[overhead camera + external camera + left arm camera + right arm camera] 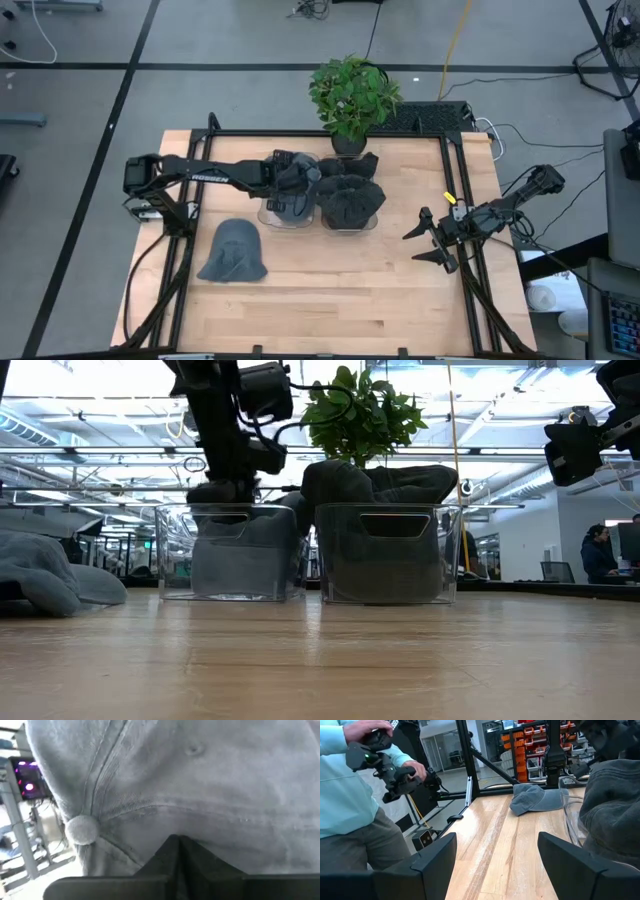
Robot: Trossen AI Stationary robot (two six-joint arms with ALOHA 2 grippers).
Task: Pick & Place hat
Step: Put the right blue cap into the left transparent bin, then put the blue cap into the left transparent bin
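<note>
A grey hat (210, 780) with a top button (81, 829) fills the left wrist view. It sits in the left clear bin (230, 555), under my left gripper (292, 187), which is shut but does not hold it. The right clear bin (350, 207) is heaped with dark hats (385, 485). Another grey hat (233, 250) lies flat on the table in front of the left bin; it also shows in the right wrist view (535, 797). My right gripper (432, 240) hovers open and empty at the table's right side. My left gripper is at the grey hat's crown cloth (175, 827) with nothing between its two shut fingers, a little way from the top button. The fingers come from above, pointing down into the left bin. The hat's lower part (240, 560) is inside the bin; the shut fingertips show in front of the cloth.
A potted plant (350, 95) stands at the far edge behind the bins. A dark frame (460, 200) rails the table's sides. A person (355, 795) in a light blue top holds controllers beyond the table. Bare wood (350, 290) lies toward the near edge.
</note>
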